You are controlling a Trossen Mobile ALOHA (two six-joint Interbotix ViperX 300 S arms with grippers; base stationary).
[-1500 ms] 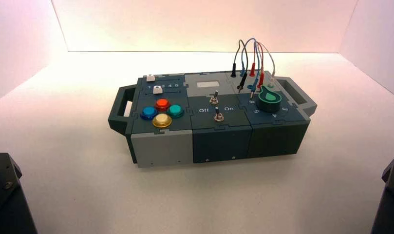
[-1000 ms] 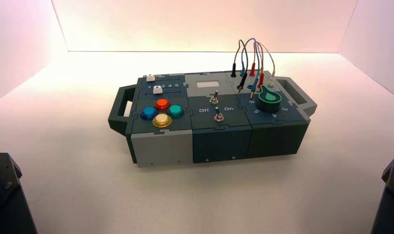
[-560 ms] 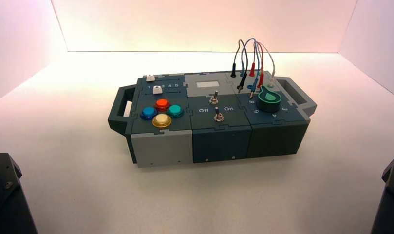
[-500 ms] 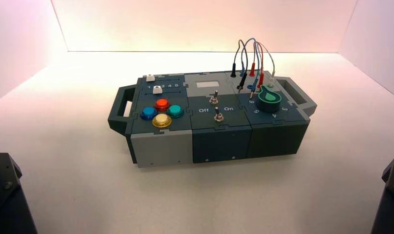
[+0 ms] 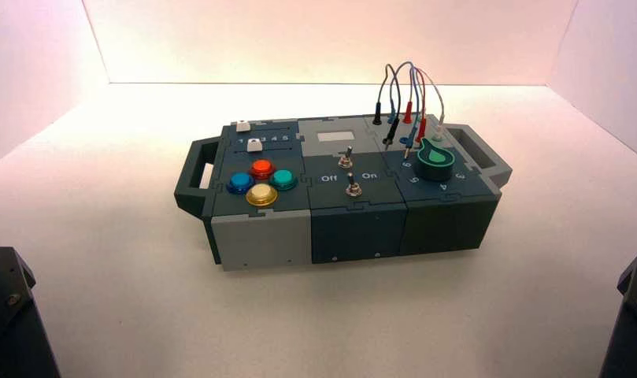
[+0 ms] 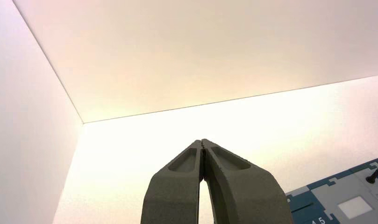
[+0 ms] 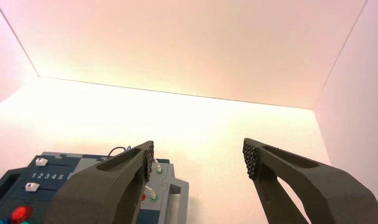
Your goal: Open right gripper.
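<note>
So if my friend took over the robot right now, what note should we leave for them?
Right gripper: open wide, holding nothing, raised in the air on the near right side of the box.
Left gripper: shut, empty, parked off the box's near left side.
Box: alone on the table, nothing touching it; its wires are plugged in at the back right.
Done: the right gripper is open.
Left: nothing more for this step.

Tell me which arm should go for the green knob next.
Right. The green knob sits at the box's right end, on the right arm's side, and the right gripper stands open and empty. The left gripper is shut and parked on the opposite side.
</note>
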